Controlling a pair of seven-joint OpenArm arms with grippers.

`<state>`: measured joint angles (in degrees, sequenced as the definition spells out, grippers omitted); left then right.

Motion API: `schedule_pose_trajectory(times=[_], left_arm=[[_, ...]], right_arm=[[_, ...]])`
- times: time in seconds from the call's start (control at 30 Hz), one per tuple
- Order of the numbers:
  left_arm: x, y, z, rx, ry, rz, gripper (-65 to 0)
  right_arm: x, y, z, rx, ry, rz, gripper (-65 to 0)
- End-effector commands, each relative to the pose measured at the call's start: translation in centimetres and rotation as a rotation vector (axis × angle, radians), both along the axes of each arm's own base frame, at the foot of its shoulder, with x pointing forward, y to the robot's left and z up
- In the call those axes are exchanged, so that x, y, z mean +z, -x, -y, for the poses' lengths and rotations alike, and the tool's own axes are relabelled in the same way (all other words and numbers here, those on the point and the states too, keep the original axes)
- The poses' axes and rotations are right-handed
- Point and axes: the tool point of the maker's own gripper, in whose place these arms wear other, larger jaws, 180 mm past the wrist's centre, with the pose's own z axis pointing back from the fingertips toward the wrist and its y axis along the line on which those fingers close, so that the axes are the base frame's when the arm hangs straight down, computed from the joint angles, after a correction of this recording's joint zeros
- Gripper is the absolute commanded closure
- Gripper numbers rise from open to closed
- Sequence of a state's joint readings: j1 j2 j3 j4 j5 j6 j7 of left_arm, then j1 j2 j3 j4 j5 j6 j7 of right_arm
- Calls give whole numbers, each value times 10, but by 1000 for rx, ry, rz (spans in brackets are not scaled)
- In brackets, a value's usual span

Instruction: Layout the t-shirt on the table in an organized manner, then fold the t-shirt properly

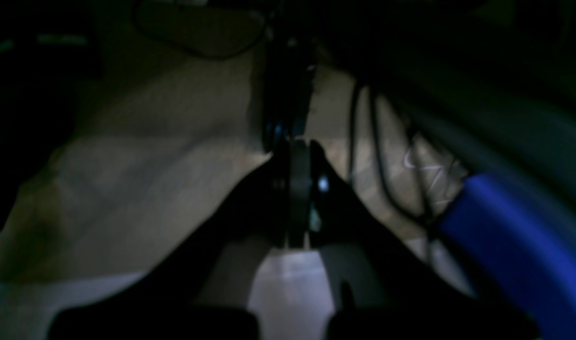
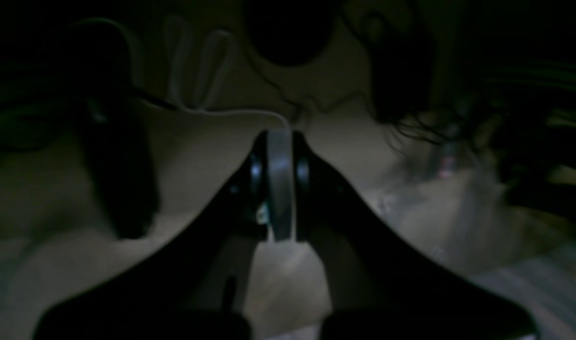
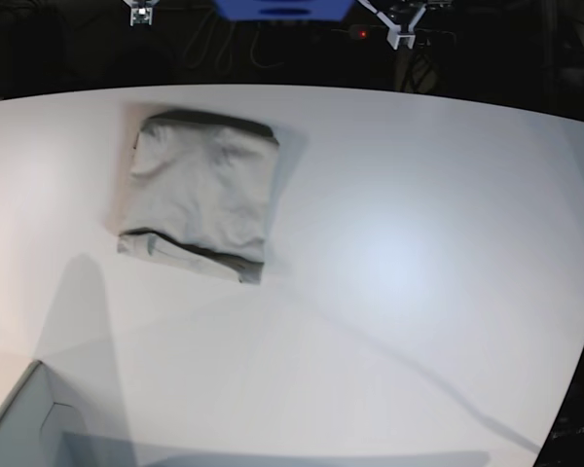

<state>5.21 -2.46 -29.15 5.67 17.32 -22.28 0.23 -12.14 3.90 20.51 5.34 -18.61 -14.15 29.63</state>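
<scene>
The t-shirt (image 3: 202, 195) lies folded into a compact light grey-beige rectangle on the far left part of the white table (image 3: 399, 263), with a thicker folded edge toward the front. Both arms appear only at the top edge of the base view. In the left wrist view my left gripper (image 1: 295, 151) has its dark fingers pressed together with nothing between them. My right gripper (image 2: 280, 141) in the right wrist view is likewise shut and empty. Both wrist views are dark and blurred, and the t-shirt does not show in them.
A grey box corner (image 3: 19, 418) sits at the table's front left. A blue padded bar (image 1: 519, 245) and black cables (image 1: 377, 156) are close to the left gripper. A white cable (image 2: 198, 75) loops beyond the right gripper. A blue frame (image 3: 282, 10) stands behind the table.
</scene>
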Motion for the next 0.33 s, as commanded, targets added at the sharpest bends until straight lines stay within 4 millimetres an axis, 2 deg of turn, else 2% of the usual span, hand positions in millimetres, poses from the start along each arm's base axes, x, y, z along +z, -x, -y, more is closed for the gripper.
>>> schedule_pose_trajectory(times=[0.0, 0.13, 0.3], left_arm=[[0, 9, 3, -4, 9, -19, 0], [1, 6, 3, 5, 6, 7, 0], [1, 1, -2, 19, -6, 47, 0]], right_arm=[[2, 7, 4, 19, 23, -15, 0], [-2, 11, -2, 89, 7, -66, 0], [-3, 12, -6, 93, 1, -76, 0]])
